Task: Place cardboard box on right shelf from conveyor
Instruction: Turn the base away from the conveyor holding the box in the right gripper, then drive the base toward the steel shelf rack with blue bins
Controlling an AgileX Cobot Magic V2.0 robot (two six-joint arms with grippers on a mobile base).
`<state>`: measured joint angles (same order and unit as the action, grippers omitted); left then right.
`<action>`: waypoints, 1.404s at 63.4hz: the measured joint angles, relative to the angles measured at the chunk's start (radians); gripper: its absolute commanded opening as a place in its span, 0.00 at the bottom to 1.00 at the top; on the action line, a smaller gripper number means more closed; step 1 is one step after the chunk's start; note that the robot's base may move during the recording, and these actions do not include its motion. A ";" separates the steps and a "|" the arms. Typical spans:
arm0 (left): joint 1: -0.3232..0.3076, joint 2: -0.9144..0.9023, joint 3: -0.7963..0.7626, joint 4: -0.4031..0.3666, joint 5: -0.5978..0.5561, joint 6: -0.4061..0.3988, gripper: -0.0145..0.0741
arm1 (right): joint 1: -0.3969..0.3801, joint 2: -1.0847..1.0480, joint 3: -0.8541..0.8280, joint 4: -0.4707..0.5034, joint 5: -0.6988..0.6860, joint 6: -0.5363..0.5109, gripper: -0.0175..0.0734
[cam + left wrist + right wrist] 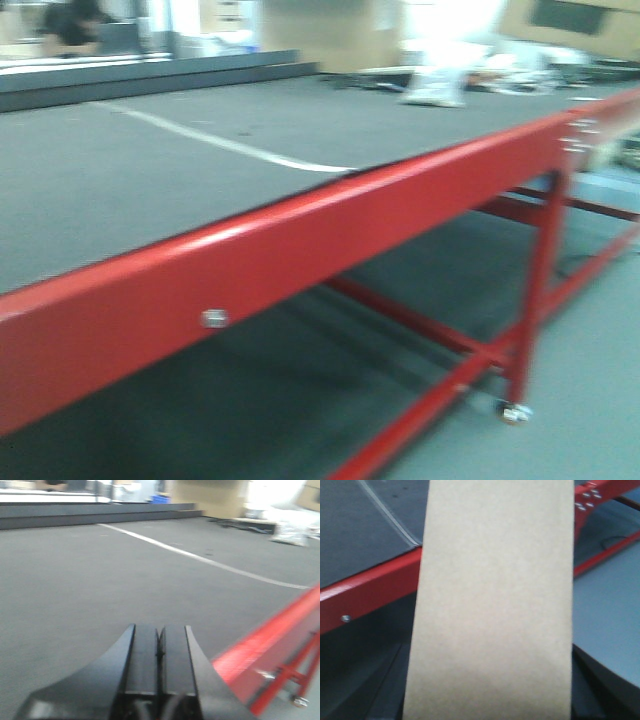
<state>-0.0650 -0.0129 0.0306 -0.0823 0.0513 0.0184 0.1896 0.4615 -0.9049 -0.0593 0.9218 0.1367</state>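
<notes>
The plain tan cardboard box (495, 605) fills the middle of the right wrist view and stands lengthwise off the conveyor, in front of its red edge (370, 592). My right gripper (490, 700) is shut on the box; a dark finger (607, 685) shows at the box's right side. The conveyor's dark grey belt (150, 170) runs behind its glossy red edge (300, 250). My left gripper (159, 630) is shut and empty, low over the belt (100, 580) near the red edge (260, 650). The right shelf is out of view.
A white seam line (220, 142) crosses the belt. White bags (432, 90) and cartons (570, 25) lie past its far end, and a person (70, 25) sits at the back left. Red frame legs with a caster (515, 410) stand on the grey floor.
</notes>
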 measured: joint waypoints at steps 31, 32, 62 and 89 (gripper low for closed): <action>0.000 0.000 0.000 0.000 0.000 0.000 0.03 | 0.000 0.000 0.000 0.000 0.000 0.000 0.41; 0.000 0.000 0.000 0.000 0.000 0.000 0.03 | 0.000 0.000 0.000 0.000 0.000 0.000 0.41; 0.000 0.000 0.000 0.000 0.000 0.000 0.03 | 0.000 0.000 0.000 0.000 0.000 0.000 0.41; 0.000 0.000 0.000 0.000 0.000 0.000 0.03 | 0.000 0.000 0.000 0.000 0.000 0.000 0.41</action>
<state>-0.0650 -0.0129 0.0306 -0.0823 0.0513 0.0184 0.1896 0.4615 -0.9049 -0.0593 0.9218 0.1367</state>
